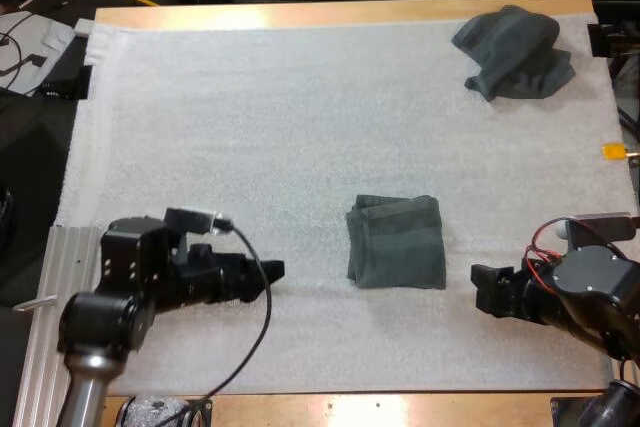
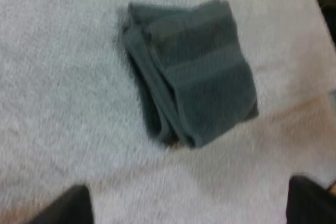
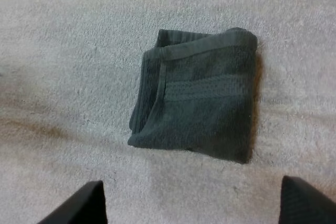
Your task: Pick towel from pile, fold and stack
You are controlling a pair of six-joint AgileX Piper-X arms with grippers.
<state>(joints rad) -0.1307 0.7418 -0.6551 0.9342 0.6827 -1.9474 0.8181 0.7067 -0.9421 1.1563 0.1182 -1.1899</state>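
Note:
A folded dark grey-green towel (image 1: pixel 396 242) lies flat on the white mat (image 1: pixel 250 127), near the front middle. A crumpled towel (image 1: pixel 513 53) sits at the mat's far right corner. My left gripper (image 1: pixel 268 277) rests low to the left of the folded towel, open, with nothing between its fingers. My right gripper (image 1: pixel 487 289) rests low to the right of it, also open and holding nothing. In the left wrist view the folded towel (image 2: pixel 191 72) lies ahead of the spread fingertips (image 2: pixel 65 208). The right wrist view shows the folded towel (image 3: pixel 199 95) beyond its spread fingertips (image 3: pixel 86 203).
A metal rail (image 1: pixel 35 327) runs along the table's left front side. Papers and cables (image 1: pixel 25 42) lie off the table's far left corner. Bare mat stretches across the middle and far left.

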